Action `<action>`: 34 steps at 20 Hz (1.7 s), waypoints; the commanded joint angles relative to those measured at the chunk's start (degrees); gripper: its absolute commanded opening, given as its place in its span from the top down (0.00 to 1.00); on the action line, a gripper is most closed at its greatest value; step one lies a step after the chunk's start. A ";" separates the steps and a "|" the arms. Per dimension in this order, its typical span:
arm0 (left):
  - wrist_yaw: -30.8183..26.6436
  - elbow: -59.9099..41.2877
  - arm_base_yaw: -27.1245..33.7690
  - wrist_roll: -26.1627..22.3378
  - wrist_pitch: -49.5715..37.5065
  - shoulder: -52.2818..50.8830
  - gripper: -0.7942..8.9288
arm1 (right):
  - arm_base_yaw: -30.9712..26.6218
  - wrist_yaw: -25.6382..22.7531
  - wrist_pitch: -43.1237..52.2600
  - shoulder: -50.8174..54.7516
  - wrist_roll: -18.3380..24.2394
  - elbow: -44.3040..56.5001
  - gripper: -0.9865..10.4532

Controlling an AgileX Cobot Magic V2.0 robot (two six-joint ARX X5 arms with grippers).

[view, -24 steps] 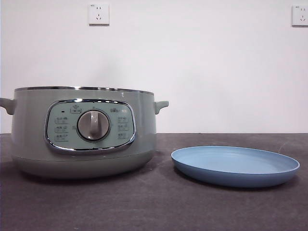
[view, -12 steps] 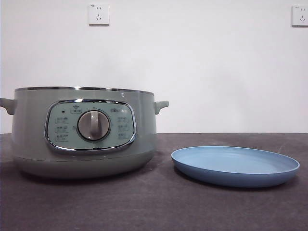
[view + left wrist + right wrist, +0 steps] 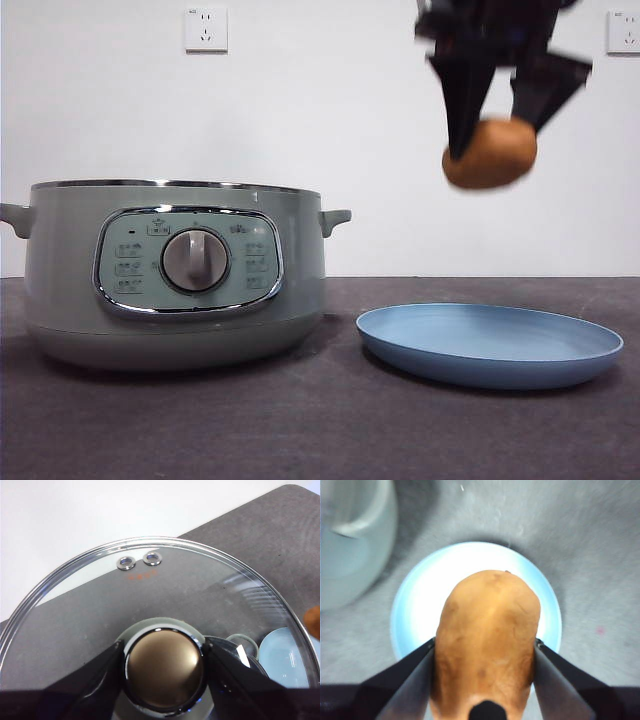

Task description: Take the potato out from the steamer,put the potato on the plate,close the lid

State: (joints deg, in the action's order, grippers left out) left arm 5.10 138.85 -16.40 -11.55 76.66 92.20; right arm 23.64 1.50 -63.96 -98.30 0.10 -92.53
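The potato (image 3: 490,153) is clenched across its middle by the right gripper (image 3: 497,128), high above the plate (image 3: 489,344) — firm, smooth, likely slippery. The lid (image 3: 150,605) is pinched by its knob (image 3: 164,669) in the left gripper (image 3: 164,672) — glass, fragile.

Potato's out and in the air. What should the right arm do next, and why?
Probably lower the right gripper straight down. It holds the potato clamped well above the plate, and its wrist view shows the plate directly beneath. The left gripper holds the lid by the knob, off the steamer.
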 commanded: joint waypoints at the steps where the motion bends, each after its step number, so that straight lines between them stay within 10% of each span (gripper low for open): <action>1: 1.22 0.70 -0.11 -0.52 2.34 -0.31 0.93 | 0.11 0.11 5.95 -0.61 -1.38 6.36 0.92; 20: 1.42 0.70 -0.13 -0.52 2.47 0.66 0.93 | 0.04 4.39 25.53 -6.71 -2.19 25.03 0.91; 25: 1.42 0.70 -0.13 -0.52 2.43 0.66 0.93 | -0.09 4.17 25.33 -5.07 -2.19 24.85 0.47; 34: 3.50 0.57 -0.11 -0.83 0.55 2.78 0.93 | -0.11 4.35 24.59 12.81 -3.28 24.70 0.47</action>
State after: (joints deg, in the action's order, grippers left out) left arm 7.77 138.85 -16.40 -11.60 76.62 94.63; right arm 23.55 5.89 -39.33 -85.71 -2.33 -68.10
